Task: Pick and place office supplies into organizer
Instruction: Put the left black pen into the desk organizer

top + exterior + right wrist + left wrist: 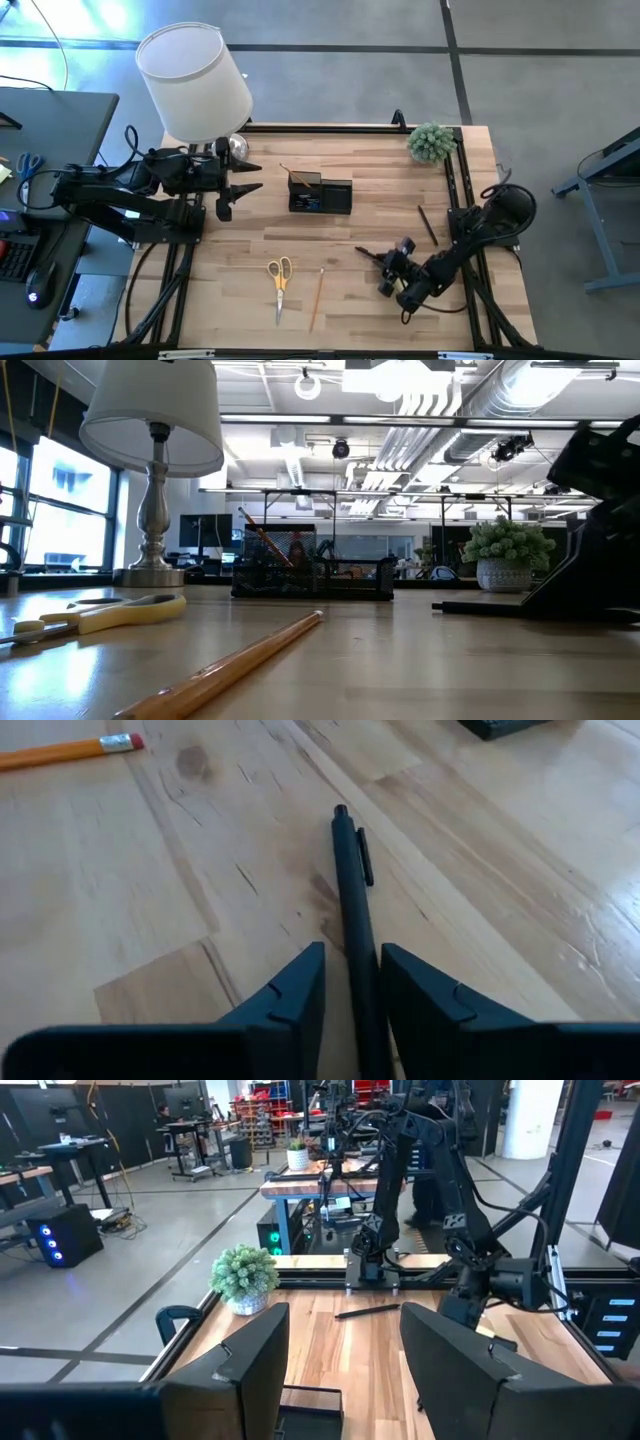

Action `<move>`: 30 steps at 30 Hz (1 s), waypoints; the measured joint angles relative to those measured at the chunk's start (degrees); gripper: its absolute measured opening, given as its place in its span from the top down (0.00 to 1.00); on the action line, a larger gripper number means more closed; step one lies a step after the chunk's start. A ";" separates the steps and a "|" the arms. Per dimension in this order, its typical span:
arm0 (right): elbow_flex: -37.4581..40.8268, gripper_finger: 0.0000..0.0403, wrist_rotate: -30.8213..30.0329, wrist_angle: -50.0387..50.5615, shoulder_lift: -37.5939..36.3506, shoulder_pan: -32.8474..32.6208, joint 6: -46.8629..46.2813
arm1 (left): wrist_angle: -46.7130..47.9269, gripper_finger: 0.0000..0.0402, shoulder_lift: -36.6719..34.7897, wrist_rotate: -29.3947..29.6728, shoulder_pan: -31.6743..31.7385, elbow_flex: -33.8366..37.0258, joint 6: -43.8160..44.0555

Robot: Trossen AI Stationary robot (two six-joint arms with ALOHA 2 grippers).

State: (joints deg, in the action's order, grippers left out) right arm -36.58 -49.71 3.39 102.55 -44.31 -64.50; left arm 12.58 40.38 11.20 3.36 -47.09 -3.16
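Nearest the low camera lies a wooden pencil (235, 660), slanting across the table (380, 300), with the yellow-handled scissors (95, 615) to its left.

From the left, seen from above: the left hand (243, 178) hovers beside the white-shaded lamp (195, 82), its fingers parted and holding nothing. Right of it, toward the table's far middle, stands the black organizer (320, 193), with a pencil leaning out of its left compartment. Near the front edge the scissors (280, 275) lie closed, and the pencil (317, 298) lies just to their right. Farther right, the right hand (350, 995) is low over the table, its two fingers (295, 985) set either side of the dark pen (352, 910), with the jaws narrow but not plainly clamped. Another dark stick (427, 224) lies near the right rail, and a small green plant (431, 142) stands at the far right corner.
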 joint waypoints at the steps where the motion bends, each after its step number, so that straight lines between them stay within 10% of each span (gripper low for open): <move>1: 0.00 0.78 -0.35 -0.69 0.59 -0.01 0.01 | 0.00 0.54 0.00 -0.01 -0.01 0.00 0.00; 30: -0.09 0.95 -1.76 -5.45 3.18 0.04 0.69 | 0.02 0.54 0.00 0.00 0.02 0.00 0.02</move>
State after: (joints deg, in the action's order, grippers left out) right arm -36.67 -51.46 -2.06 105.73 -44.27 -63.81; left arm 12.60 40.38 11.20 3.38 -47.09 -3.14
